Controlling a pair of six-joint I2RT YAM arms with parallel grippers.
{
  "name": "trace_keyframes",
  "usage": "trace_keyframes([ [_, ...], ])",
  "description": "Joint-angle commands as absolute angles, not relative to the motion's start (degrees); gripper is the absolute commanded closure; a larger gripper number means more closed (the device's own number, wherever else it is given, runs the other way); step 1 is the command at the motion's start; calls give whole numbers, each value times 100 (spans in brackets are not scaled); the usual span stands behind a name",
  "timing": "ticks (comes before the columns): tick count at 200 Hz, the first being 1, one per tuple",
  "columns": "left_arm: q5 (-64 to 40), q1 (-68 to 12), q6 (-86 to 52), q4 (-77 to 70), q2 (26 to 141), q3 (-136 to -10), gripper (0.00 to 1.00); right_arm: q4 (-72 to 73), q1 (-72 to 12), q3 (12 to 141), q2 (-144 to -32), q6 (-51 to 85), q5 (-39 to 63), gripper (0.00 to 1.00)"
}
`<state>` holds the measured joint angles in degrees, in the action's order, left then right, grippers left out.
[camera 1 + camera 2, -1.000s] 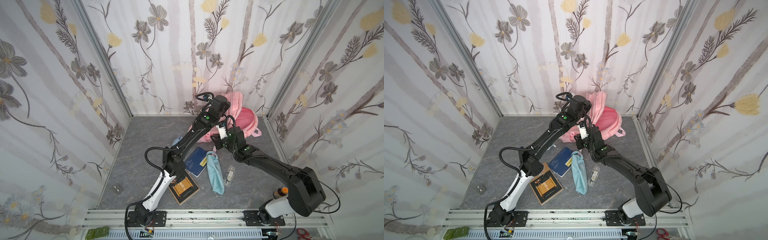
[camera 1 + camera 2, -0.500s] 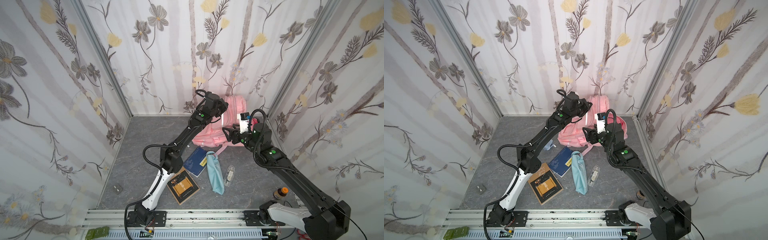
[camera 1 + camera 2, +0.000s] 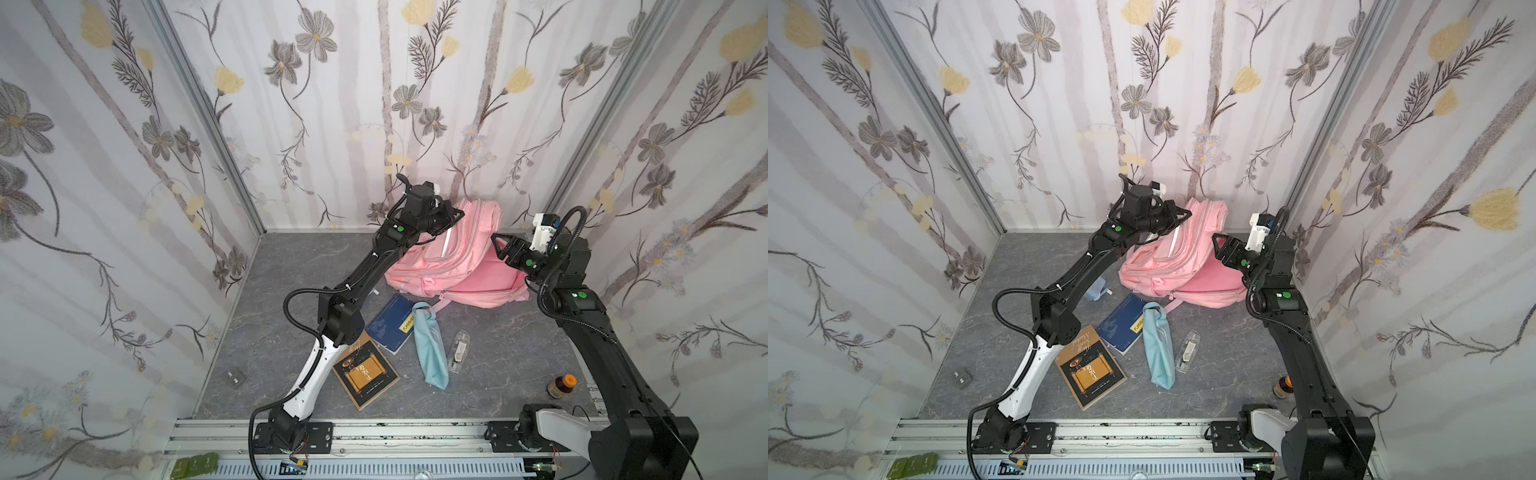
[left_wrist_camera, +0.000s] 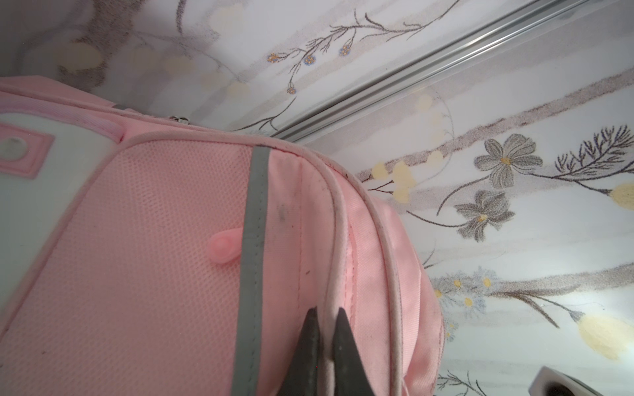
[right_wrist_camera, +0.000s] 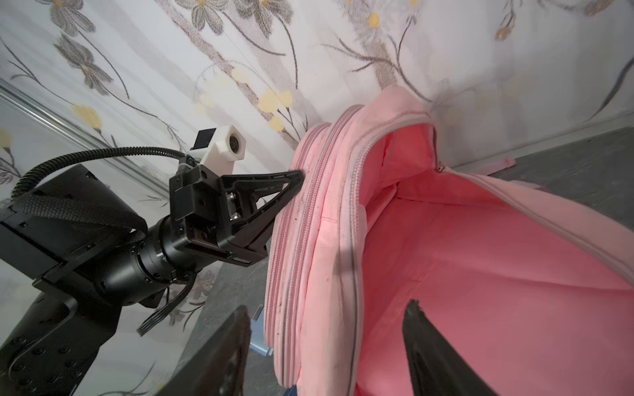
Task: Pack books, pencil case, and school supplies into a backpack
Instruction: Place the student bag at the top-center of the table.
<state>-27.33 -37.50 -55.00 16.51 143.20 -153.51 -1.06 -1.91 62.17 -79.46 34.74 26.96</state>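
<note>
The pink backpack point(image 3: 449, 257) point(image 3: 1167, 266) lies at the back of the floor, its main compartment gaping, with the pink lining showing in the right wrist view. My left gripper point(image 3: 457, 214) point(image 4: 326, 310) is shut on the piping of the backpack's point(image 4: 154, 240) front panel and holds it up. My right gripper point(image 3: 496, 245) point(image 5: 327, 307) hangs open beside the backpack's point(image 5: 480, 257) mouth, holding nothing. In front lie the brown book point(image 3: 365, 374), the navy book point(image 3: 390, 324), the light-blue pencil case point(image 3: 430, 349) and the clear case point(image 3: 459, 351). The pale-blue boxy item point(image 3: 1096, 289) sits behind my left arm.
A small brown bottle with an orange cap point(image 3: 561, 386) stands at the front right near my right arm's base. A small grey object point(image 3: 235, 377) lies at the front left. Papered walls close in on three sides; the rail point(image 3: 374, 432) runs along the front.
My right gripper has swung from the backpack's front, beside the left gripper, to its right side and has opened. The left gripper still grips the panel, and the backpack's mouth now gapes wider.
</note>
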Motion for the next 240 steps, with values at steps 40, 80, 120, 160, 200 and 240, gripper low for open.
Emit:
trace_keyframes([
  [40, -3215, -3773, -5319, 554, 14343, -15437, 100, 1422, -299, 6371, -8709, 4825, 3948, 45],
  [80, -3177, -3779, -4830, 956, 14436, -15697, 100, 2413, -307, 6516, -9112, 5589, 4241, 98],
  [120, -2256, -3887, -3127, 2059, 13878, -15707, 32, 2828, -471, 6586, -9096, 6013, 3234, 100],
  [160, -2025, -4139, -1716, 3105, 13464, -15697, 29, 2981, -781, 6899, -9343, 6273, 2579, 100],
  [200, -1317, -4489, -479, 4236, 13311, -15584, 27, 3020, -1092, 7093, -9569, 6425, 2376, 100],
  [240, -574, -4509, -293, 4377, 13303, -15504, 31, 2997, -1187, 7071, -9587, 6540, 2324, 100],
])
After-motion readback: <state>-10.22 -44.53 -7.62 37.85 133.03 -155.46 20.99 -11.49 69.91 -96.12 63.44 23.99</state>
